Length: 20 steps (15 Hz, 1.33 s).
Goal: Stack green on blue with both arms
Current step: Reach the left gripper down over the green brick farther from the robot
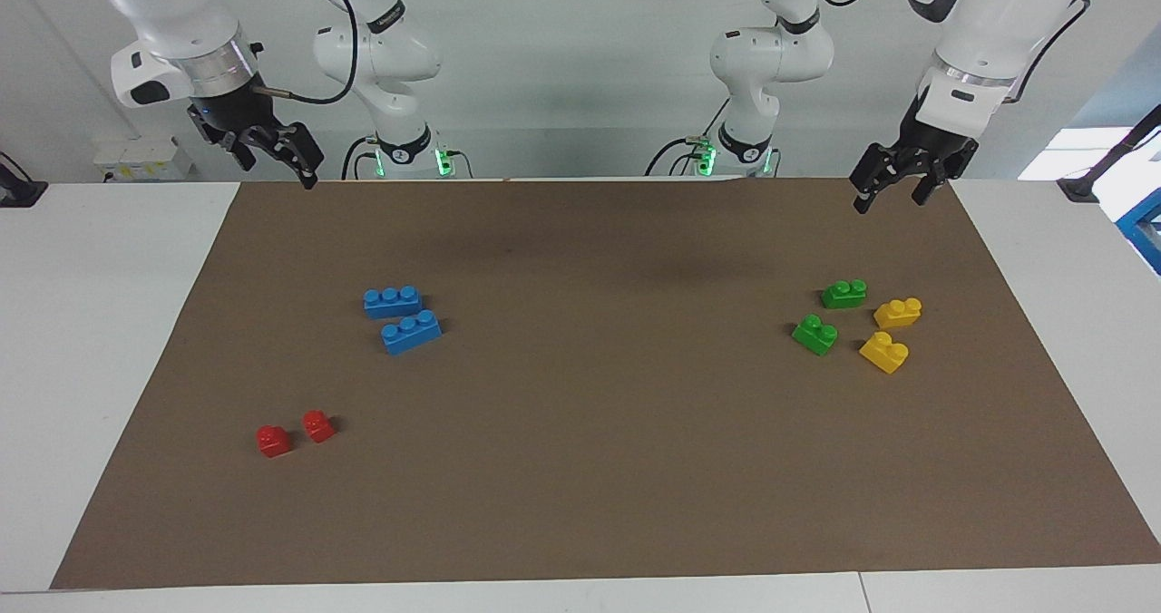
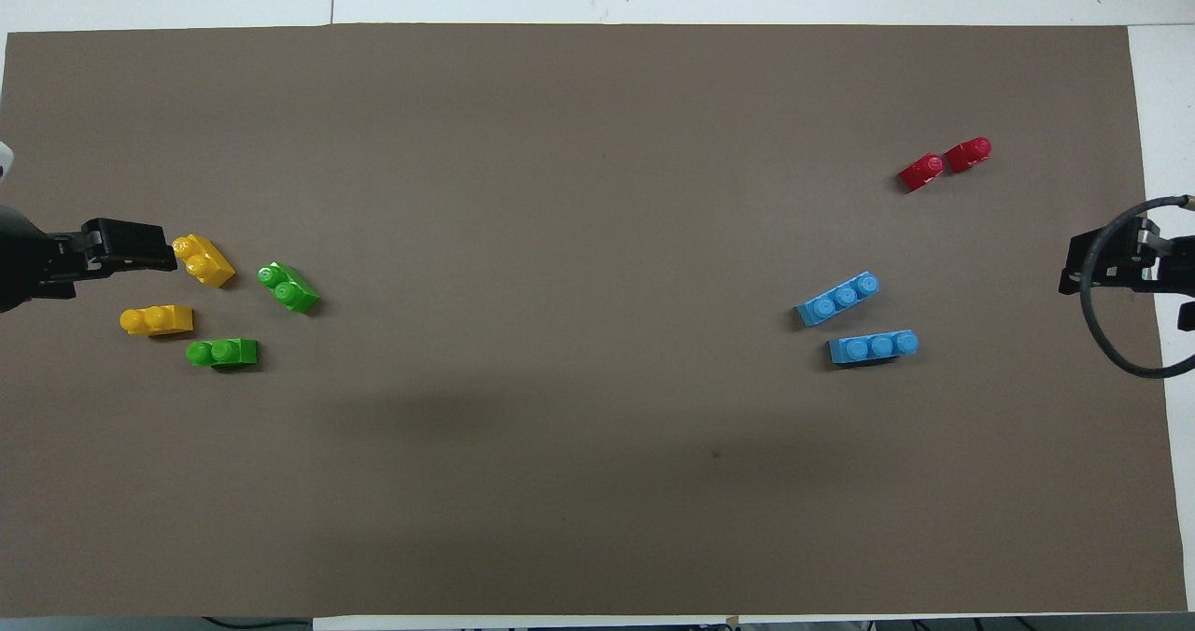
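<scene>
Two green two-stud bricks lie on the brown mat toward the left arm's end, one (image 1: 843, 294) (image 2: 224, 353) nearer the robots than the other (image 1: 814, 334) (image 2: 289, 287). Two blue three-stud bricks lie side by side toward the right arm's end, one (image 1: 392, 302) (image 2: 873, 346) nearer the robots than the other (image 1: 411, 331) (image 2: 837, 299). My left gripper (image 1: 889, 198) (image 2: 140, 256) hangs open and empty, raised over the middle of the mat's left end, apart from the greens. High over the middle of the mat's edge at its own end, my right gripper (image 1: 283, 167) (image 2: 1088, 267) waits open and empty.
Two yellow bricks (image 1: 898, 312) (image 1: 884, 352) lie beside the greens, toward the table's end. Two small red bricks (image 1: 273, 440) (image 1: 317, 425) sit farther from the robots than the blues. The brown mat (image 1: 580, 504) covers most of the white table.
</scene>
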{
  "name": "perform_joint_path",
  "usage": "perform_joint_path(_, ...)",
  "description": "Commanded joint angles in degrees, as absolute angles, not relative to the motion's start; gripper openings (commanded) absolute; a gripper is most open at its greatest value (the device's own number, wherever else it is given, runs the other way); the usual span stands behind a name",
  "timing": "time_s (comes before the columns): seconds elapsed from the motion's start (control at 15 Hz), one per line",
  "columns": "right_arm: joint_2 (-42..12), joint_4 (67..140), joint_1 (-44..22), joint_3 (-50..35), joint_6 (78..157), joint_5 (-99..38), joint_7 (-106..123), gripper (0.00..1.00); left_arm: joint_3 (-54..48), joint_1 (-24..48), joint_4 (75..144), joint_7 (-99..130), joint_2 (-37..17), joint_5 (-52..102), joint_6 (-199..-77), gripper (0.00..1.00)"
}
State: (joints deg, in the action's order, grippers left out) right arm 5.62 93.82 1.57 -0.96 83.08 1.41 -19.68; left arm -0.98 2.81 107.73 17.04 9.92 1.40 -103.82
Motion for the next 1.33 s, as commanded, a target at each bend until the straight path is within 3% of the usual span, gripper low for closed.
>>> perform_joint_path(0.0,6.5,94.7,2.4,-1.4,82.8,0.9,-19.4,1.00,-0.8,3.3,116.6,23.3,12.1,2.0,-111.3,1.00)
perform_joint_path(0.27,6.5,94.7,2.4,-1.4,82.8,0.9,-19.4,1.00,-0.8,2.9,123.0,28.4,8.5,2.0,-120.8,1.00)
perform_joint_path(0.8,6.5,94.7,2.4,-1.4,82.8,0.9,-19.4,1.00,-0.7,1.0,125.7,41.8,-1.9,2.0,-134.8,1.00)
perform_joint_path(1.27,6.5,94.7,2.4,-1.4,82.8,0.9,-19.4,1.00,-0.7,1.0,125.8,48.9,-6.2,2.1,-141.8,1.00)
